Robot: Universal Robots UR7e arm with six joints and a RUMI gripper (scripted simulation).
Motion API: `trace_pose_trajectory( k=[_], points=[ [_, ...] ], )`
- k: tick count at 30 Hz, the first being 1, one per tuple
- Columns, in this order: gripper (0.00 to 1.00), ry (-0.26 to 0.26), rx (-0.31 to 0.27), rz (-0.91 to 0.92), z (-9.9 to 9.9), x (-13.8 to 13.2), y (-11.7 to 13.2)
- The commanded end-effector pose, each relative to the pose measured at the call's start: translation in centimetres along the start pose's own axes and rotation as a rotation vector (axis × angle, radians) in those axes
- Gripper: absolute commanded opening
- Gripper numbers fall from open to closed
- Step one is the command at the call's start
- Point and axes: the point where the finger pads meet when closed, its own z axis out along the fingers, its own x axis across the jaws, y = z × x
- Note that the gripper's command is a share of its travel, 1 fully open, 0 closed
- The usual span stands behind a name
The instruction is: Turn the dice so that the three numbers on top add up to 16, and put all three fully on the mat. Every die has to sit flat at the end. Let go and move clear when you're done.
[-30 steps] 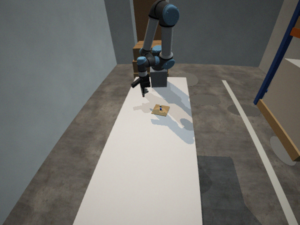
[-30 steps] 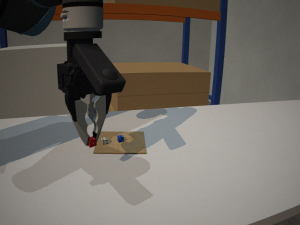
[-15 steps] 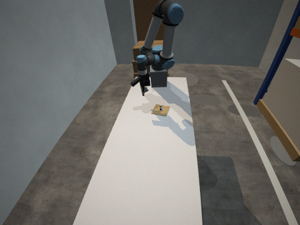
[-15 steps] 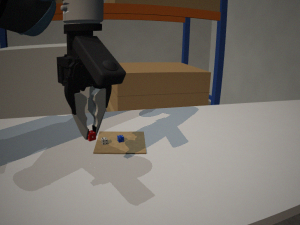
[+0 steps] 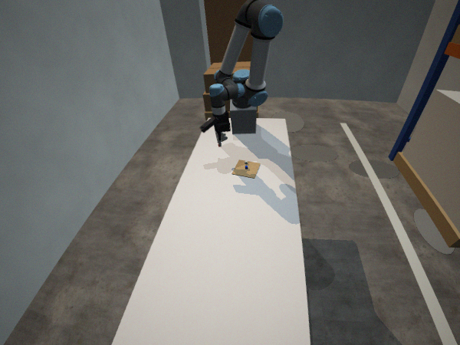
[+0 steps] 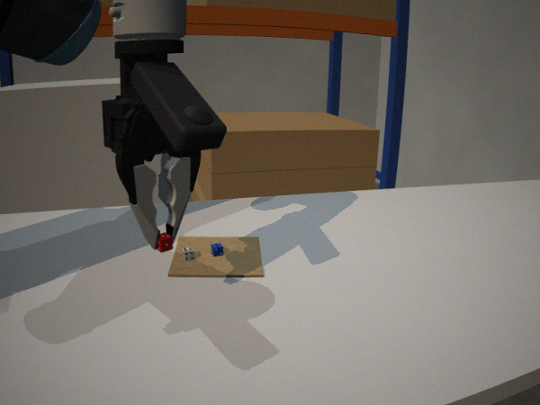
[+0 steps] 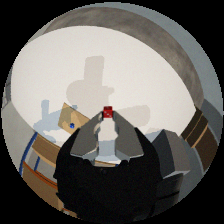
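1. So the gripper [image 5: 219,145] [image 6: 165,240] [image 7: 108,111] has the red die [image 5: 219,145] [image 6: 165,242] [image 7: 108,112] pinched between its fingertips, left of centre in the exterior view. It looks lifted off the white table [image 5: 215,245] [image 6: 360,315] [image 7: 55,55], though how high is hard to tell.

2. The other two, the white die [image 5: 246,162] [image 6: 188,254] and the blue die [image 5: 246,167] [image 6: 217,249] [image 7: 72,125], are on the mat [image 5: 239,173] [image 6: 245,269] [image 7: 65,112], just below centre in the exterior view. White is on the left part, blue nearer the middle, with a gap between them.

3. Step in hand, best guess: carrying or re-orienting the red one. The pips are too small to read for a total, so whether it needs another turn (or the others do) is anyone's guess.

4. If its number is right, the next move is over to the right in the exterior view, down flat on the mat, then let go and back straight up.

5. Edges: the white one sits near the mat's left edge, so squeezing red in there risks a bump or an overhang. The mat's right half and lower strip in the exterior view look roomier.

6. Staying high past the white one seems smart, since those fingers flare wide above the tips. The table's far and near edges look well apart from all this.

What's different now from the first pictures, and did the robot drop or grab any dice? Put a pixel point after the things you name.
The gripper [image 5: 219,144] [image 6: 164,238] [image 7: 108,111] moved up a little, and the red die [image 5: 219,146] [image 6: 165,242] [image 7: 108,111] went up with it, still pinched. It didn't grab or drop any dice. The white die [image 5: 246,162] [image 6: 188,254], the blue die [image 5: 246,167] [image 6: 217,249] [image 7: 72,125] and the mat [image 5: 251,175] [image 6: 202,271] [image 7: 65,115] stayed where they were.
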Motion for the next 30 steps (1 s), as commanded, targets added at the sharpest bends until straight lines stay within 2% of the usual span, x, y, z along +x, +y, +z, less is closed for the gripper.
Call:
trace_pose_trajectory(
  k=[1,11,19,22,30],
  points=[
    [0.00,0.000,0.001,0.000,-0.02,-0.01,-0.03],
    [0.00,0.000,0.001,0.078,0.05,-0.03,-0.04],
    [0.00,0.000,0.001,0.343,0.27,-0.10,0.01],
    [0.00,0.000,0.001,0.344,0.27,-0.10,0.01],
    [0.00,-0.001,0.000,0.618,0.53,-0.22,0.18]
  ],
)
